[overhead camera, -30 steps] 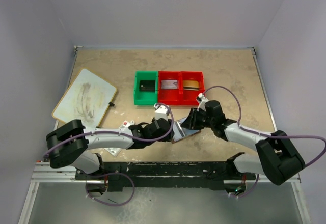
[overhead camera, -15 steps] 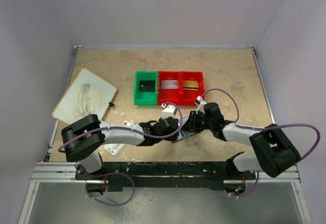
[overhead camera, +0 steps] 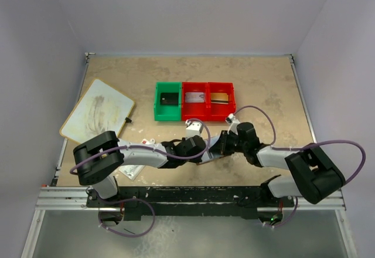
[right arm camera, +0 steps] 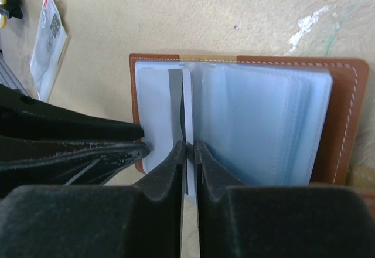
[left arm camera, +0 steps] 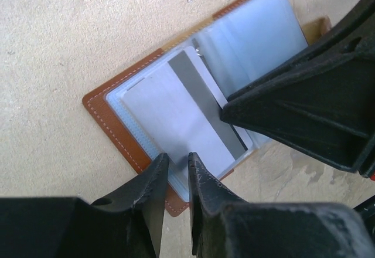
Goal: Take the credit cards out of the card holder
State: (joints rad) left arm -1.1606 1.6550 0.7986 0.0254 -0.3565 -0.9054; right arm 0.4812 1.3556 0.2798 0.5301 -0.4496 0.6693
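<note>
Right wrist: jaws pinch a card in the open card holder.

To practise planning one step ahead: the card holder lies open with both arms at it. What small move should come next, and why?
Probably the right fingers should draw the card out of its clear pocket. They look closed on its striped edge beside the fold, while the left fingers seem to press down on the card holder at its near edge, which should keep it from sliding along.

The right gripper hides the near end of the card.
</note>
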